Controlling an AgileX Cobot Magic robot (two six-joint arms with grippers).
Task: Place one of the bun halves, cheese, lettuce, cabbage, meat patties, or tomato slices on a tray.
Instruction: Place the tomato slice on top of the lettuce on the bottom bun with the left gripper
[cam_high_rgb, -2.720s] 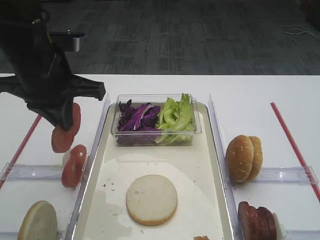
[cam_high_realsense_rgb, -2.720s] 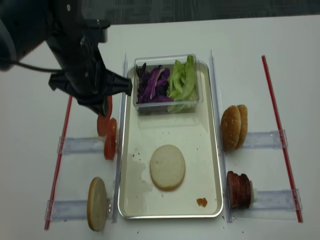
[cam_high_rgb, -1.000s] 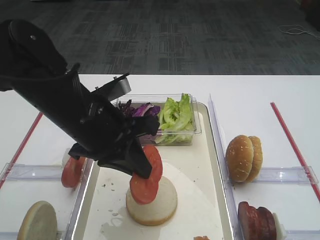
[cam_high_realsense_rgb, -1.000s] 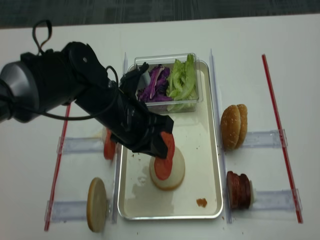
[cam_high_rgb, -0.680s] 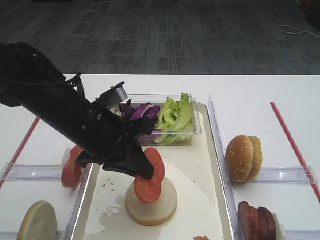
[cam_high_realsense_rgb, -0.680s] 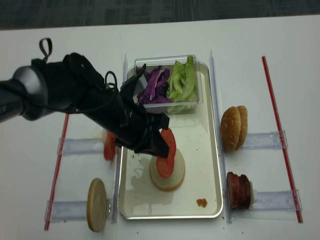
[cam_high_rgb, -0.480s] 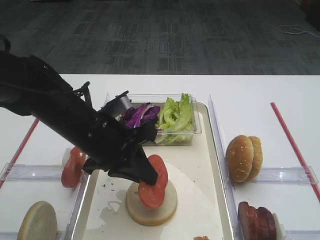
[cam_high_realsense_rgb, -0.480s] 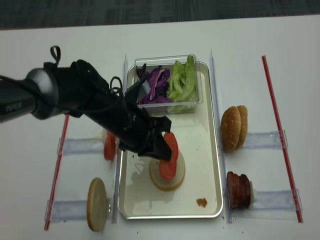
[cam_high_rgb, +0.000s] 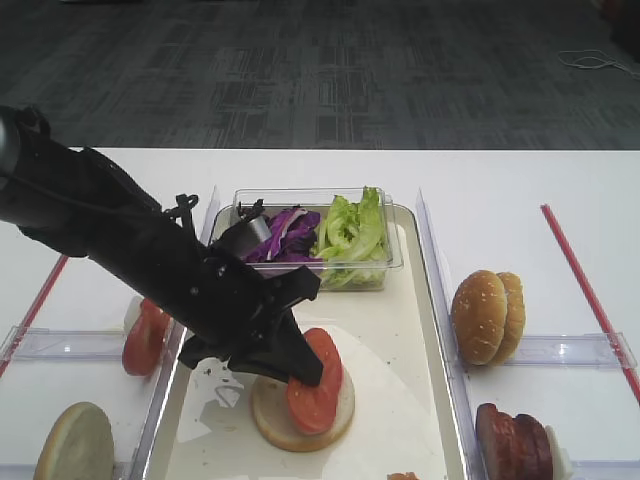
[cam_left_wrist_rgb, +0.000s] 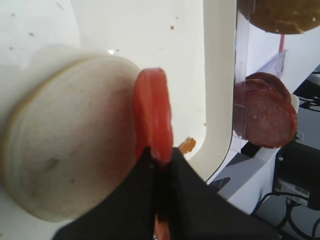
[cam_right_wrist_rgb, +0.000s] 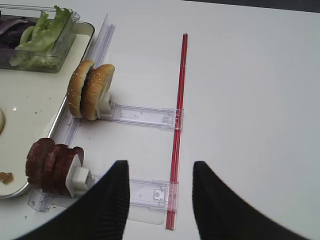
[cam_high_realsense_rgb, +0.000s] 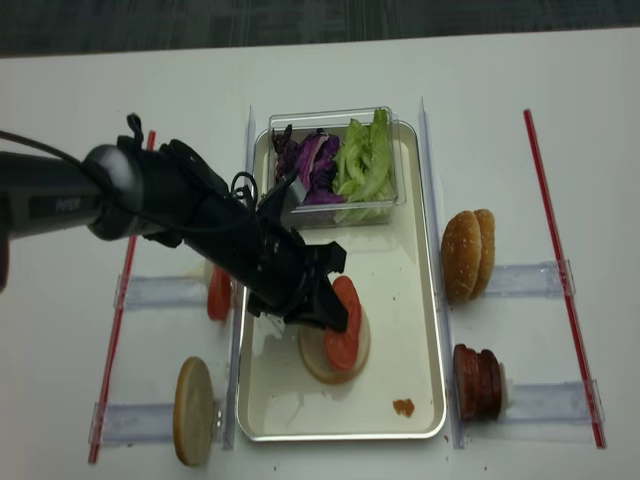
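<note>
At the near edge of the white table, a bun half stands on its clear rack at the left and the meat patties stand on theirs at the right, either side of the long cream tray. On the tray's near half lies a pale bun half, cut face up, and the left tool, its jaws clamped on two overlapping tomato slices, holds them tilted, with their lower edge at the bun's face; whether they touch it cannot be told. The left wrist view shows the slices edge-on, pinched at their bottom between the dark fingers, beside the bun face, with a small orange crumb on the tray just past them. Left of the tray, more tomato slices stand on a second rack. To the right, two domed bun halves stand side by side on their rack, near a red strip on the table. At the tray's far end sits a clear plastic tub holding purple cabbage on the left and green lettuce on the right. The right tool hovers out of the fixed cameras' view, its two dark fingers spread apart and gripping nothing.
</note>
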